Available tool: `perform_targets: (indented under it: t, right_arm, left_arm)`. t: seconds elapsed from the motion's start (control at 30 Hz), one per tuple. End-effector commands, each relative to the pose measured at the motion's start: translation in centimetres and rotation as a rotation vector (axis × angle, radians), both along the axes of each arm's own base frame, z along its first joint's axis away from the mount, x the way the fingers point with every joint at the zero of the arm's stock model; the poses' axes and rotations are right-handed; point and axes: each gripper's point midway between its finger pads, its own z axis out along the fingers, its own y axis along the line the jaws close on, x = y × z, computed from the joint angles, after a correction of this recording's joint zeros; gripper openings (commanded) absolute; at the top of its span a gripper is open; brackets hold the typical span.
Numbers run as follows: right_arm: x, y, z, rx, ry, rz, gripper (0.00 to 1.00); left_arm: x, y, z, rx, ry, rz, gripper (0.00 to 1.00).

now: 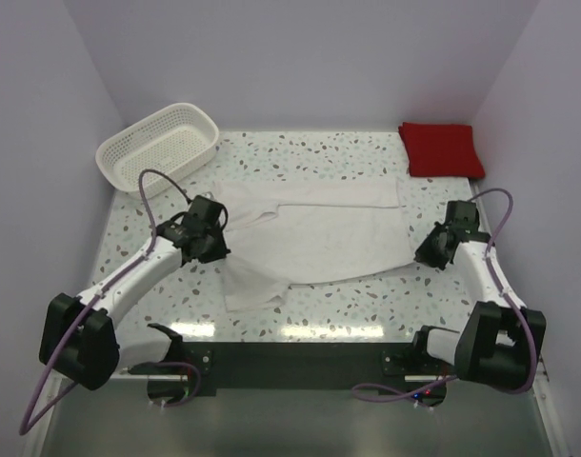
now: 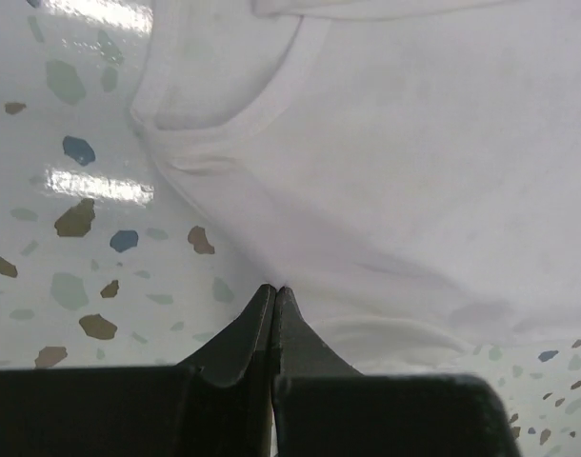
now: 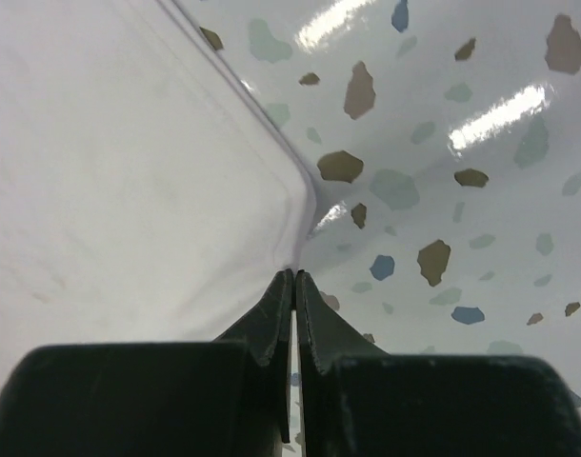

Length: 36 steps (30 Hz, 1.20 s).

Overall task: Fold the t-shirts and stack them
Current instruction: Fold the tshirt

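1. White t-shirt (image 1: 310, 238) is spread out across the middle of the table (image 1: 367, 314); the red t-shirt (image 1: 441, 149) is seen folded at the far right corner.
2. The left gripper (image 2: 274, 290) is closed on the cloth's edge near the collar; the right gripper (image 3: 294, 276) is pinched shut on a hem corner.
3. A fold of the white one is judged to be in hand.
4. Next, both held edges would need to be lifted together and carried across evenly.
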Motion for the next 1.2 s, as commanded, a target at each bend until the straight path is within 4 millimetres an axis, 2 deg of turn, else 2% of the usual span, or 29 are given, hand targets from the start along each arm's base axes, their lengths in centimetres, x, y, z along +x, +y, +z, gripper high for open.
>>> perform_targets:
  t: [0.0, 0.1, 0.33, 0.67, 0.87, 1.17]
  right_arm:
    - [3.1, -0.1, 2.4, 0.021, -0.056, -0.001, 0.00]
    - [4.8, -0.4, 3.4, 0.014, -0.074, 0.008, 0.00]
    - [8.3, -1.2, 3.1, 0.011, -0.067, 0.014, 0.00]
    - [10.8, -1.5, 2.0, 0.017, -0.045, 0.038, 0.00]
    - [12.3, -1.6, 2.5, 0.013, -0.057, 0.053, 0.00]
    - [13.9, -1.6, 1.0, 0.015, -0.043, 0.072, 0.00]
  left_arm:
    - [2.0, 1.2, 1.0, -0.006, -0.019, -0.007, 0.00]
    - [3.7, 2.4, 1.1, -0.004, -0.023, 0.010, 0.00]
    - [7.6, 2.4, 1.1, 0.003, -0.026, 0.002, 0.00]
    - [11.0, 3.0, 0.4, 0.028, -0.023, -0.001, 0.00]
    - [11.5, 3.9, 0.1, 0.057, -0.027, 0.022, 0.00]
    - [12.4, 4.2, -1.5, 0.066, -0.020, 0.032, 0.00]
